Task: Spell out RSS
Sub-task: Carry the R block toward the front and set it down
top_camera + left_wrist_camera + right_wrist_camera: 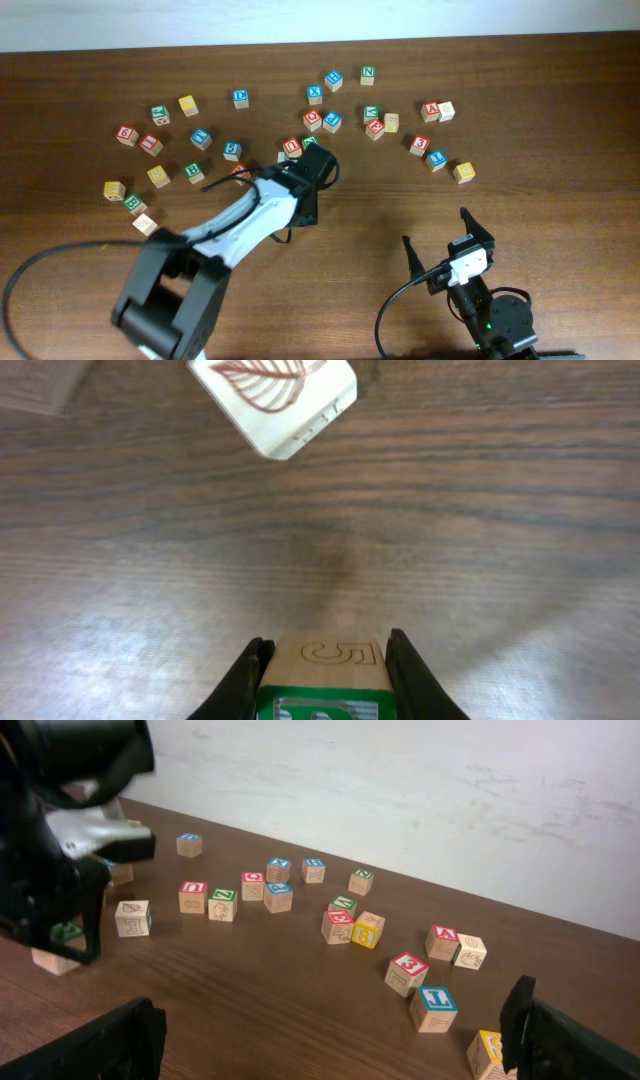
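1. One dark brown wooden bench (560,230) carries two arms and a loose scatter of small lettered cubes across its rear half.
2. Of the two arms, the left black-and-white robot arm (235,225) reaches diagonally from the front left to the middle of the bench. The right black robot arm (490,310) sits at the front right.
3. Right hand (440,238): released, its jaws spread wide with nothing between them, well apart from every cube.
4. Left hand (326,650): clenched on a small wooden cube with a green-printed face (325,672), one finger against each side.
5. That cube is at the middle of the bench, just in front of the scatter. Its green face is cut off by the frame edge, so the letter cannot be read. The pale side facing forward bears an outlined 5-like or S-like mark. Whether it touches the bench I cannot tell.
6. Ahead of it, apart, lies a pale wooden cube with a brown leaf drawing (275,400).
7. Several yellow-faced wooden cubes lie left of the left arm, their letters too small to read.
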You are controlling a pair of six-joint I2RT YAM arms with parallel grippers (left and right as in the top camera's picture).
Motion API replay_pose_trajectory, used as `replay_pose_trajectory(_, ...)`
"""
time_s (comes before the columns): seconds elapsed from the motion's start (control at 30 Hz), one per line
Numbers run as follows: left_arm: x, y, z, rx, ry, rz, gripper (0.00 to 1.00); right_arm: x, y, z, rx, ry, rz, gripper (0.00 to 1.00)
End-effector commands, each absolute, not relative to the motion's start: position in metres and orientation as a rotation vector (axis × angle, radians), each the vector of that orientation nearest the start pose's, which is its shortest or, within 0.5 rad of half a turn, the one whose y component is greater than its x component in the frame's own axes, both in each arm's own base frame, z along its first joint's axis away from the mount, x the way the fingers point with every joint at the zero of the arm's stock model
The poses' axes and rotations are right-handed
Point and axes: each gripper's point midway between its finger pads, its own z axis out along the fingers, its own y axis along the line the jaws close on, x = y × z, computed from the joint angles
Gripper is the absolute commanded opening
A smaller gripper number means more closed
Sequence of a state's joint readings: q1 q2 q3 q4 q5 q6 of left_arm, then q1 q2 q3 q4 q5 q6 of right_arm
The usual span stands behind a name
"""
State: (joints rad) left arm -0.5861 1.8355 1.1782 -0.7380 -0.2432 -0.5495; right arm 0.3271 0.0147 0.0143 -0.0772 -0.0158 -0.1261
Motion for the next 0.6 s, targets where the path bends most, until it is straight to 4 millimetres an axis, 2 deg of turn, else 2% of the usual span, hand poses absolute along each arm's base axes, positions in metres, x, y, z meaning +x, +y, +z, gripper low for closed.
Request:
replay_pose_trajectory(0.0,0.328,-0.17,0.04,0.013,2.816,0.108,0.0,0.233,0.08,0.156,-0.363,1.612,0.168,0.98)
replay_pose_trajectory(0.1,0.336,-0.177,0.041,0.006,2.786,0.066,0.01,0.233,0.08,0.156,-0.363,1.612,0.168,0.98)
replay_pose_trajectory(0.2,0.335,-0.181,0.04,-0.084,2.792,0.023,0.0,0.233,0.08,0.156,-0.363,1.612,0.168,0.98)
replay_pose_trajectory(0.3,0.337,-0.182,0.039,-0.086,2.787,0.016,0.0,0.233,0.08,0.156,-0.363,1.612,0.168,0.98)
replay_pose_trajectory(0.43,0.33,-0.187,0.019,-0.043,2.835,0.047,0.0,0.233,0.08,0.156,-0.363,1.612,0.168,0.98)
replay_pose_trajectory(0.57,0.332,-0.188,0.006,-0.04,2.846,0.059,0.06,0.233,0.08,0.156,-0.363,1.612,0.168,0.98)
